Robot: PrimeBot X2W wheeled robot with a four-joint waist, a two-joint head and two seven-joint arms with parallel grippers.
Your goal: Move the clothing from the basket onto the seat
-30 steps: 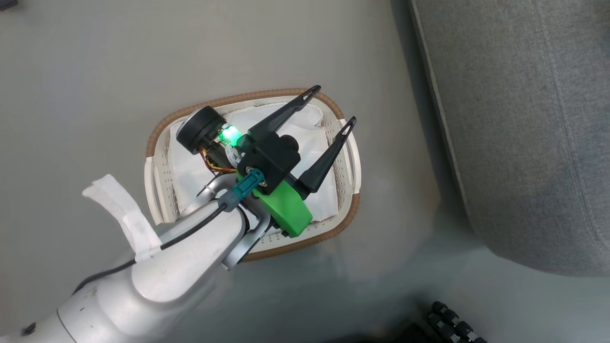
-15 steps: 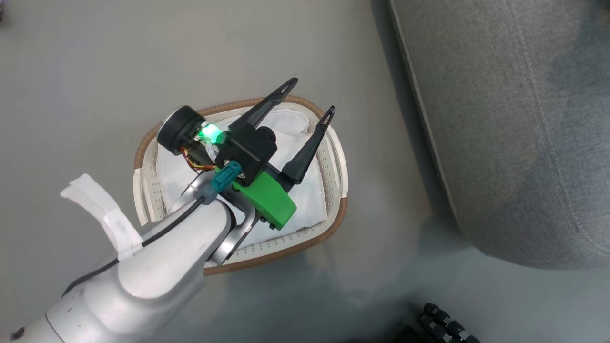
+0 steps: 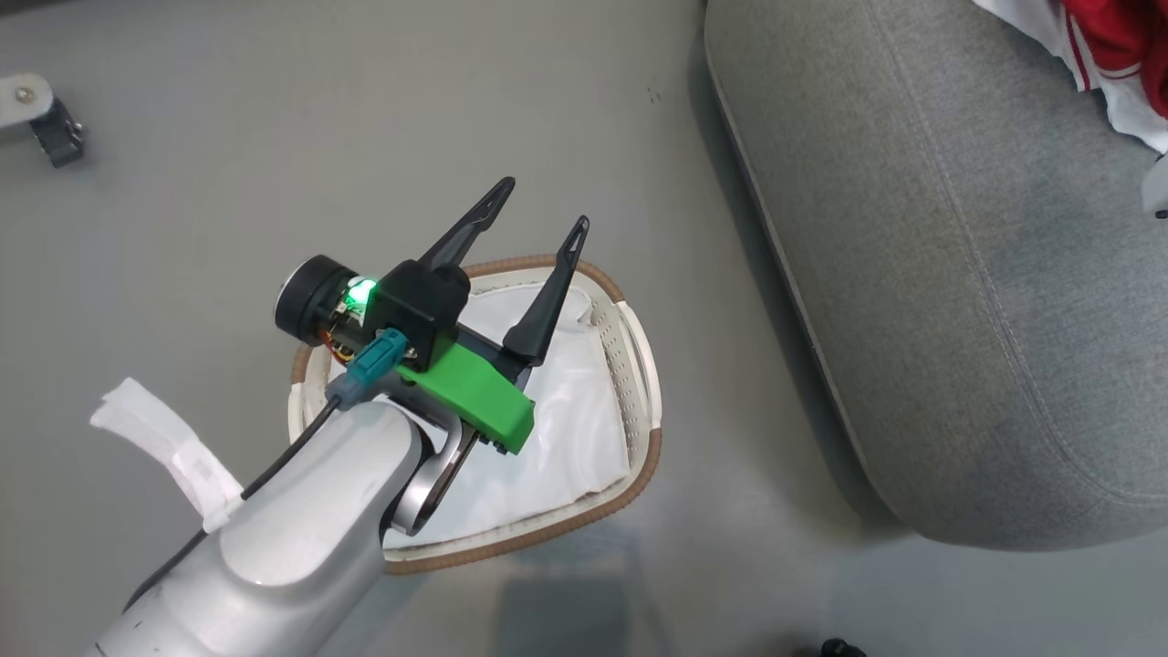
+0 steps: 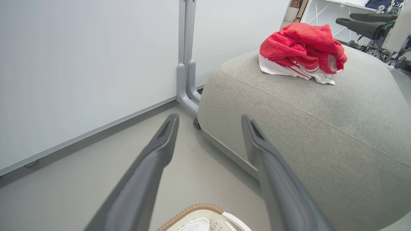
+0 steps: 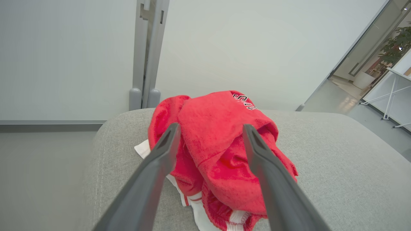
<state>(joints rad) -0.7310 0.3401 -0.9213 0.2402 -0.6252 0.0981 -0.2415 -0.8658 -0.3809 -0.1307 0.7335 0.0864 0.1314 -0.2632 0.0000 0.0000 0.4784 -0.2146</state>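
Clothing (image 5: 221, 154) piled on seat (image 4: 321, 128)

Clothing is heaped on the grey seat, well apart from the basket (image 3: 642, 456). Left jaws and right jaws are spread, empty. Loose folds could be snagged and dragged off if the right jaws are withdrawn low.

The clothing (image 3: 1118, 32) is cropped at the corner, apparently bunched.

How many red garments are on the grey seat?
2, seemingly: one lettered red garment on top, one white-banded garment under it, heaped together on the seat. Folds could hide more.
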